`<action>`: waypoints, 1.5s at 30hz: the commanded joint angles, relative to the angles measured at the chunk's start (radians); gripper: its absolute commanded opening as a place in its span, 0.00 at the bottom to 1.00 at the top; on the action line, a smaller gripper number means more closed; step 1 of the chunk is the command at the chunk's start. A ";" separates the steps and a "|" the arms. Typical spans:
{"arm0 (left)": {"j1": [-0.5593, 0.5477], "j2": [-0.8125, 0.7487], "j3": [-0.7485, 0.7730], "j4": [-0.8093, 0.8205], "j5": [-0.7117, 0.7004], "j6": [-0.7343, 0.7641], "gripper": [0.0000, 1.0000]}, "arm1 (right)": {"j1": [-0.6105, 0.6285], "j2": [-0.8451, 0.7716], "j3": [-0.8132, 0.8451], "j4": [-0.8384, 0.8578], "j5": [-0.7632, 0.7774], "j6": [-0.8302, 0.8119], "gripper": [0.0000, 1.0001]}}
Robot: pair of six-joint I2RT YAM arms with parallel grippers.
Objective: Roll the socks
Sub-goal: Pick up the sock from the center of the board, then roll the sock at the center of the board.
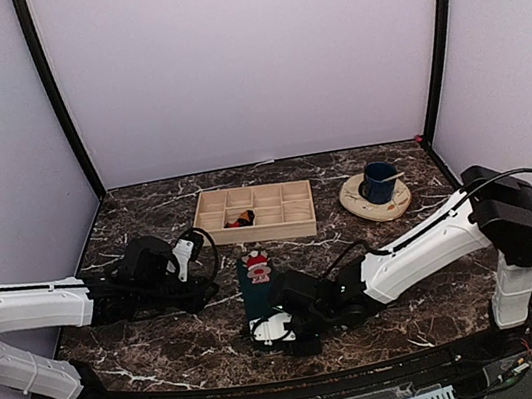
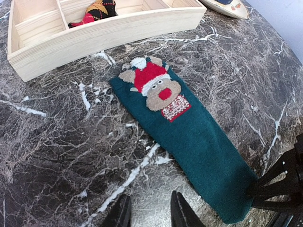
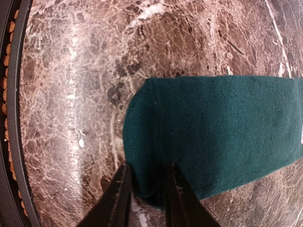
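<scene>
**Right tool on the green sock's plain end, roll not yet begun**

Your right tool (image 3: 149, 171) sat low over the counter (image 3: 71, 94) with its two fingers drawn close, one on either side of the green sock's (image 3: 213, 127) plain end. Fabric filled the gap and touched both fingers, so I judged it clamped on that edge, though I could not tell how firmly. The sock ran flat and unrolled away from those fingertips, with its red-hatted figure at the end farthest from that tool.

Your left tool (image 2: 149, 215) hovered beside the sock, fingers apart with nothing between them. The sock lay ahead of it and to its right. The black and orange sock (image 2: 97, 8) lay in a compartment of the wooden tray (image 2: 118, 30), farther ahead of the left tool and past the figure end.

The step in hand looked like the first grasp, so the task was barely started. The next move called for you to lift the pinched edge a little and turn it over onto the sock, then keep turning toward the figure end so the roll stayed tight.

The grip sat near one corner of the end rather than its middle, so the roll could have gone askew. Your left tool was placed to pin the far end if the sock slid. The second sock had not yet been fetched from the tray.
</scene>
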 commanded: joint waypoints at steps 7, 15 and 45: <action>-0.024 -0.027 -0.026 0.007 -0.029 0.033 0.31 | -0.036 0.055 0.028 -0.098 -0.081 0.002 0.09; -0.034 -0.041 -0.032 0.003 -0.038 0.048 0.31 | -0.051 0.077 0.090 -0.189 -0.123 0.046 0.00; -0.207 -0.062 -0.025 -0.041 -0.156 0.052 0.31 | -0.284 0.249 0.400 -0.468 -0.786 0.224 0.00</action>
